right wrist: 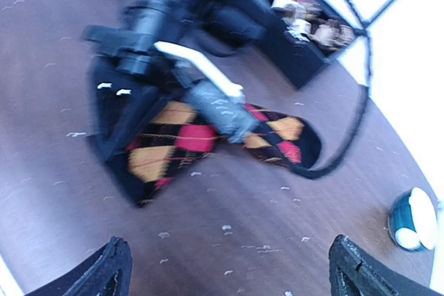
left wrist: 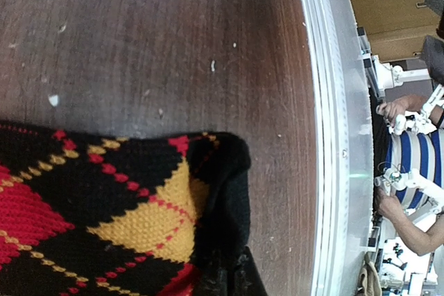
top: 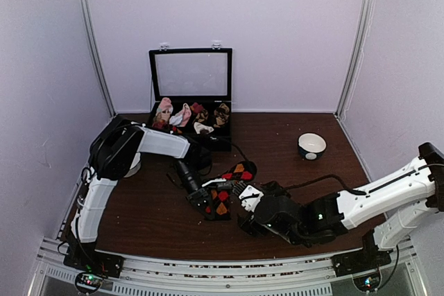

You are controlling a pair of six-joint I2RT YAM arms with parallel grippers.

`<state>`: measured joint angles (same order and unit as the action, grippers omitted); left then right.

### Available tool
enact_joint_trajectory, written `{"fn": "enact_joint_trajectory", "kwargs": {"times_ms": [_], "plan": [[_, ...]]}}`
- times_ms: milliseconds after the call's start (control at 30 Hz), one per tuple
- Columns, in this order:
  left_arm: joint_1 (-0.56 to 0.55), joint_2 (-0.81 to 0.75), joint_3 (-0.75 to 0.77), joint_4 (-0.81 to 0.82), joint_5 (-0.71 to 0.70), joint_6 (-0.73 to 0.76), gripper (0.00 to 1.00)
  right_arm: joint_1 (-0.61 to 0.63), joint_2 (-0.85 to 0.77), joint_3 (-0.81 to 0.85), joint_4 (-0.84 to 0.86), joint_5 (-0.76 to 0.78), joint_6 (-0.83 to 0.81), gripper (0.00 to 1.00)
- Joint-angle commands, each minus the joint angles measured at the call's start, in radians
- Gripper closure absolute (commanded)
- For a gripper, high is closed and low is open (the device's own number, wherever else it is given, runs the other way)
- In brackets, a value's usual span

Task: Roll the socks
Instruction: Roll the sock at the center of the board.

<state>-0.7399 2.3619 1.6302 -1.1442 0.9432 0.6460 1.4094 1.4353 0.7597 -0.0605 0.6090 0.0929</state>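
Black knit socks (top: 223, 195), red-orange diamonds, edge in closed left tool (top: 203, 202); right tool (right wrist: 225, 261) wide, empty.

Left arm (top: 161, 143) bent high at the elbow, left gripper (top: 205, 204) angled down with fingers together, right arm (top: 378, 197) stretched low leftward, right gripper (top: 243, 202) spread wide

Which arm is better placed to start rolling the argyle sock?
Left, probably. The left fingers are at the edge of the sock; the right fingers are open and apart from it.
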Motion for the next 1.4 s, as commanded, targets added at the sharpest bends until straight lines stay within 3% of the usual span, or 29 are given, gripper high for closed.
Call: {"fn": "enact_joint_trajectory", "kwargs": {"times_ms": [0, 67, 167, 333, 633, 1100, 1367], "plan": [[0.012, 0.031, -0.018, 0.017, -0.097, -0.04, 1.0, -0.016, -0.022, -0.078, 0.213, 0.148, 0.004, 0.0], [0.014, 0.03, -0.024, 0.022, -0.104, -0.047, 1.0, -0.014, -0.014, -0.105, 0.3, -0.031, -0.116, 0.1], [0.016, 0.03, -0.027, 0.039, -0.119, -0.072, 1.0, 0.008, 0.075, -0.074, 0.297, -0.158, -0.256, 0.26], [0.025, 0.042, -0.021, 0.047, -0.121, -0.09, 1.0, -0.016, 0.172, -0.013, 0.317, -0.399, -0.345, 0.49], [0.033, 0.055, -0.02, 0.028, -0.1, -0.065, 1.0, -0.116, 0.298, 0.054, 0.384, -0.579, -0.394, 0.58], [0.036, 0.08, 0.018, -0.032, -0.104, -0.017, 1.0, -0.221, 0.417, 0.112, 0.319, -0.669, -0.493, 0.67], [0.035, 0.072, 0.02, -0.04, -0.11, -0.008, 0.97, -0.265, 0.485, 0.147, 0.26, -0.724, -0.499, 0.82]]}}
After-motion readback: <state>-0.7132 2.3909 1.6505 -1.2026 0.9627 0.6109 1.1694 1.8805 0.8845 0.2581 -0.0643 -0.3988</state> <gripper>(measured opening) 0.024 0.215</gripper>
